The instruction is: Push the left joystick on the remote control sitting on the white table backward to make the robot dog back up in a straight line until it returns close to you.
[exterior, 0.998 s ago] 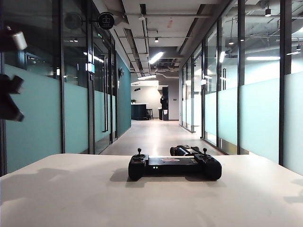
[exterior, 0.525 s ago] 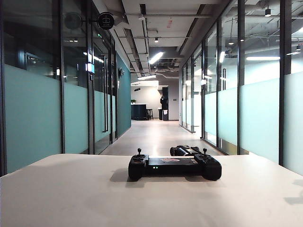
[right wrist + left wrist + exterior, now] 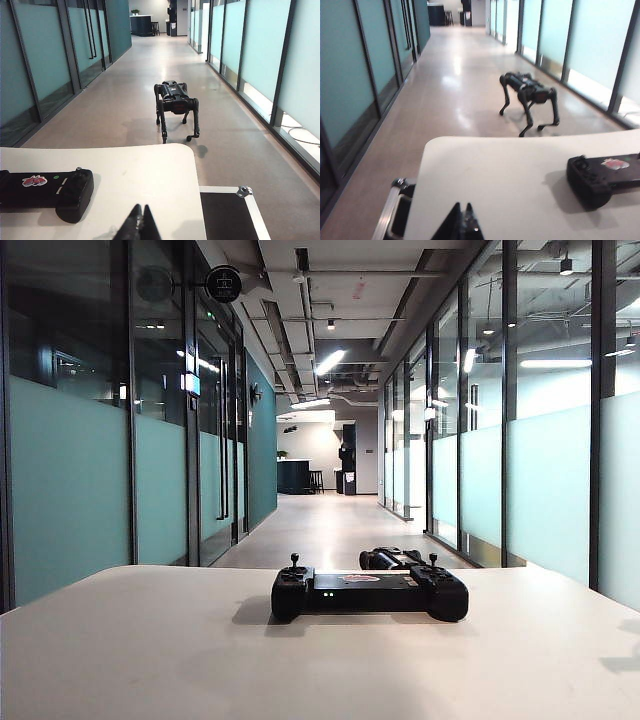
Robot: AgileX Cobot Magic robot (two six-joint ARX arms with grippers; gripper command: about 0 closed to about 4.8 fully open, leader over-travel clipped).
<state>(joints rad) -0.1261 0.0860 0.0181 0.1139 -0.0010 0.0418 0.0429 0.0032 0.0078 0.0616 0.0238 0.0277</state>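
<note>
The left pincer (image 3: pixel 462 220) hangs over the near edge of the white tabletop (image 3: pixel 495 180), its two tips pressed together with nothing between them. The right pincer (image 3: pixel 138 222) is pulled back to the near edge in the same way, tips meeting and empty. Neither shows in the exterior view.

The remote control (image 3: pixel 369 592) lies flat on the tabletop, ahead of both pincers and between them: ahead and off to the side of the left pincer, well apart from it, and likewise from the right one. The left joystick (image 3: pixel 295 560) stands upright on the controller's left end, untouched; in the left wrist view that end is too blurred to pick out the stick with any certainty. The robot dog (image 3: pixel 529 97) stands on the corridor floor just beyond the far edge of the tabletop, so it looks already near.

Risks from here, as I judge them: the joystick's cap is tiny, and a closed pincer tip coming down off-centre could slip off it or shove the whole remote control across the smooth tabletop. A push that is not straight back could veer the dog toward the glass walls. Holding too long could back it into the tabletop's edge.
</note>
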